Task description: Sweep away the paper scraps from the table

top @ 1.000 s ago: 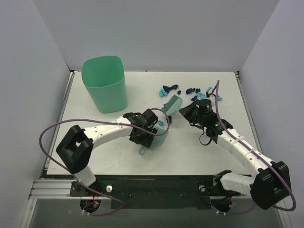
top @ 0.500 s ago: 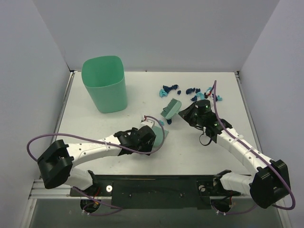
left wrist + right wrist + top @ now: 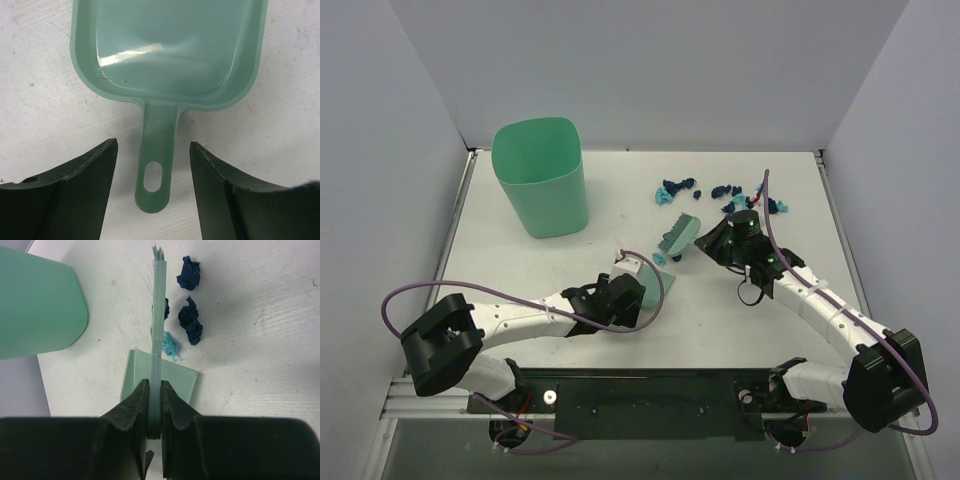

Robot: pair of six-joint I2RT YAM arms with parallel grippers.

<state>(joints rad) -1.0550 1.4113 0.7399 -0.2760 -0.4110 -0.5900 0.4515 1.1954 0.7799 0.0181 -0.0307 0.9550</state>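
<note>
From above, my left arm lies low along the near edge, elbow out to the left and forearm running right. It puts my left gripper (image 3: pixel 620 286) just behind the one dustpan (image 3: pixel 632 270). My right arm reaches from the near right corner diagonally forward and left. My right gripper (image 3: pixel 702 238) has the one brush (image 3: pixel 678 234) sticking out ahead of it to the left. The paper scraps (image 3: pixel 720 190) lie on the table (image 3: pixel 520 270) just beyond my right gripper, in a loose band of navy and turquoise bits too bunched to count here. One bin (image 3: pixel 540 180) stands well off, forward and left of my left gripper.

At my left wrist, the jaws are spread with the dustpan's handle between them. White table shows on both sides of the handle, so neither of the fingers (image 3: pixel 85 185) touches it. The pan lies straight ahead.

At my right wrist, the jaws are clamped on the brush handle, which runs straight ahead with the bristles at its far end. Right of it I count two navy scraps in the clear and a third navy one tucked against the brush. One turquoise bit lies at the dustpan's far edge, making four in all. The dustpan lies under the brush just ahead of my fingertips, and the bin is ahead to the left.
</note>
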